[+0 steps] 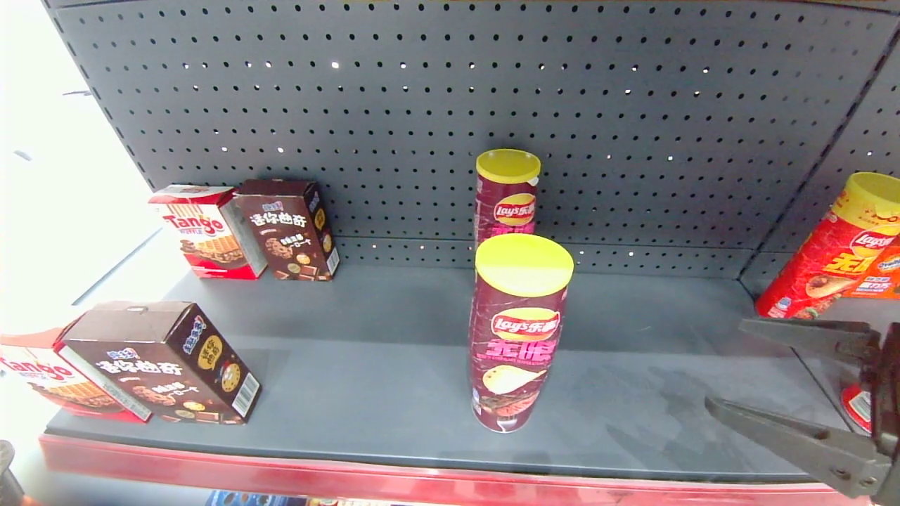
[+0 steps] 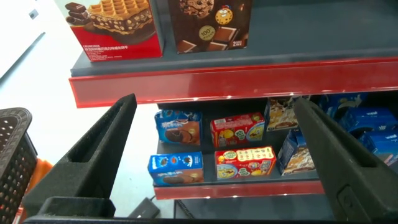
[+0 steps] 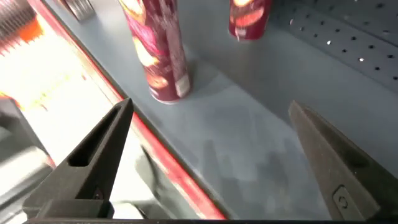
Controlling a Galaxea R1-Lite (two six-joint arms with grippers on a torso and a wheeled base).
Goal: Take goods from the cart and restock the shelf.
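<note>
Two maroon chip cans with yellow lids stand upright on the grey shelf [image 1: 365, 379], one near the front [image 1: 517, 330] and one behind it by the pegboard [image 1: 506, 193]. In the right wrist view the front can [image 3: 160, 53] and the rear can [image 3: 249, 18] both show. My right gripper [image 1: 735, 365] is open and empty at the shelf's right front, well right of the front can; its fingers [image 3: 93, 162] are spread wide. My left gripper [image 2: 214, 134] is open and empty, lower down, in front of the shelf's red edge [image 2: 236, 81].
Brown and red snack boxes stand at the shelf's left front [image 1: 158, 362] and left rear [image 1: 285, 228]. A red chip can [image 1: 833, 249] stands on the neighbouring shelf at right. Lower shelves hold several small boxes [image 2: 239, 146]. A dark basket [image 2: 15, 155] is beside the left gripper.
</note>
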